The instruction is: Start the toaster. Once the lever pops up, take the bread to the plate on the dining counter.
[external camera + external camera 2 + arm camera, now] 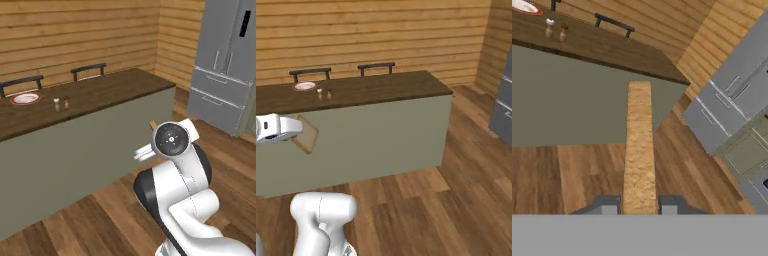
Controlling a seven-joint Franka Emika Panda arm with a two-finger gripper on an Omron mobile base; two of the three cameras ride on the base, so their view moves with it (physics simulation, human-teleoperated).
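Observation:
My gripper [639, 206] is shut on the bread [639, 145], a tan slice seen edge-on between the two fingertips. In the right base view the bread [307, 134] sticks out of the hand, in the air in front of the dining counter's pale front. The dining counter [115, 90] is long, dark brown and wood-grained. The plate [26, 98], white with a red rim, lies at its far left end, well away from the bread. The same plate [304, 86] has nothing on it. The toaster and the lever are out of view.
Two small shakers [61, 103] stand on the counter just right of the plate. Two dark chairs [88, 70] stand behind the counter. A grey fridge [225, 65] stands to the right. Wooden floor lies open between me and the counter.

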